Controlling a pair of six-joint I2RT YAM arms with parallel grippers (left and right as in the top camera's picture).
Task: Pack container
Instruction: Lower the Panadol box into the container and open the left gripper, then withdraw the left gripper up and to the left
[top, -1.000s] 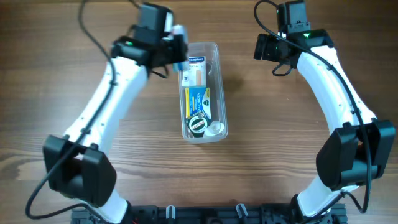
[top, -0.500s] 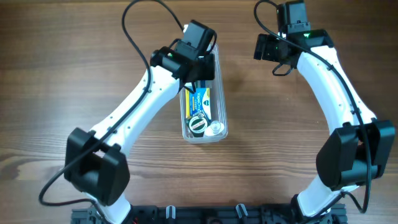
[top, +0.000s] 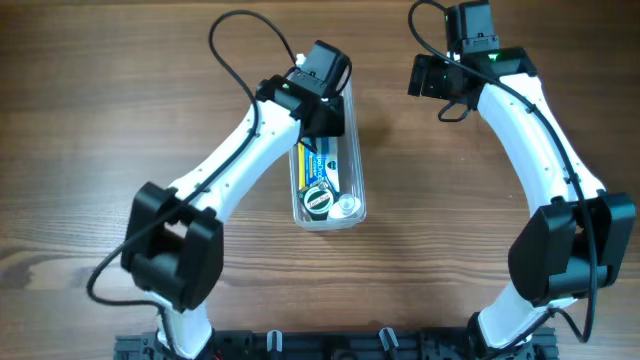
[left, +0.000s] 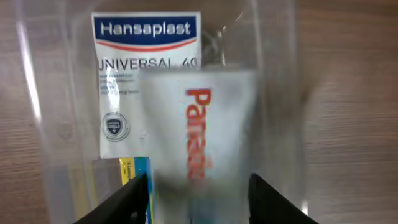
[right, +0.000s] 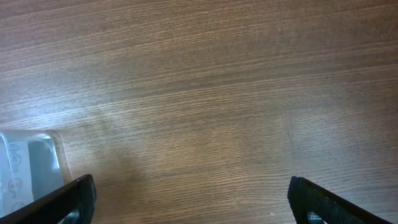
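Lying mid-desk, long axis running 6 to 12 o'clock, the container (top: 357, 170) holds a blue-and-yellow box (top: 324, 166) near its 6 o'clock end. Over its 12 o'clock end, the left gripper (left: 199, 186) pinches a white box (left: 199, 124) directly above a Hansaplast pack (left: 146, 56). The right gripper (right: 193, 193), spread wide and empty, hangs over bare desk (right: 217, 74) toward 2 o'clock, farther from the container.

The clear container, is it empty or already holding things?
Not empty: Hansaplast box, blue-and-yellow box and round dark object lie inside the container.
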